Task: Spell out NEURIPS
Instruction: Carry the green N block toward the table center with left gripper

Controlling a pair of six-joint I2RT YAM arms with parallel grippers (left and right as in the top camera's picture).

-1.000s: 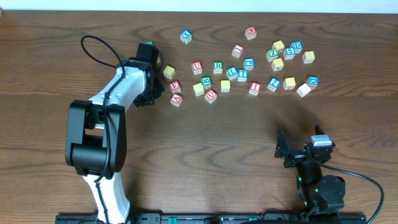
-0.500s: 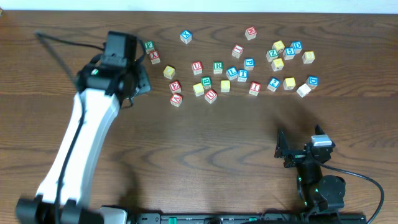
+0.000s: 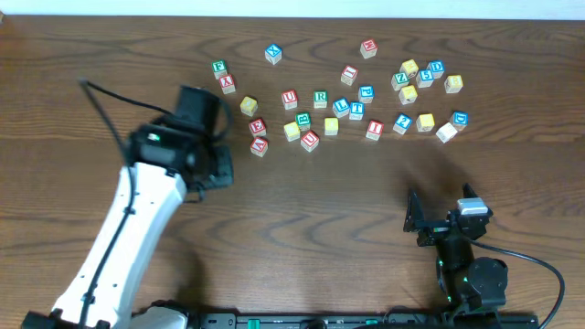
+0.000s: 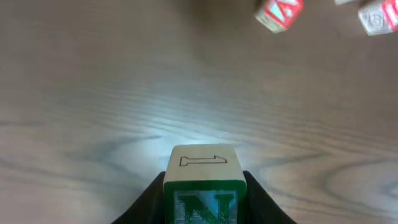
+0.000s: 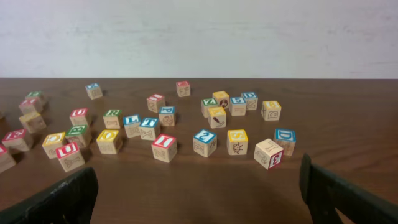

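Observation:
My left gripper [image 4: 204, 214] is shut on a green-bordered N cube [image 4: 204, 186], held well above bare wood. In the overhead view the left gripper [image 3: 212, 169] sits left of the cube cluster and the arm hides the N cube. Loose lettered cubes lie across the far half of the table, among them a red U [image 3: 290, 97], a green R [image 3: 320, 97] and a red I [image 3: 374, 129]. The right gripper [image 3: 439, 219] rests open near the front right. From the right wrist, the right gripper [image 5: 199, 193] has only table between its fingers, with the red I [image 5: 164, 148] ahead.
A red A cube [image 4: 278, 14] and another red cube [image 4: 376, 15] lie ahead and to the right of the held N. A green cube [image 3: 219, 67] and a red one [image 3: 227, 84] sit at the cluster's far left. A pale wall [image 5: 199, 37] borders the table's far edge.
The left arm swung from the cluster's far left edge out to the left, then back toward the table's near side. The right arm has not moved.

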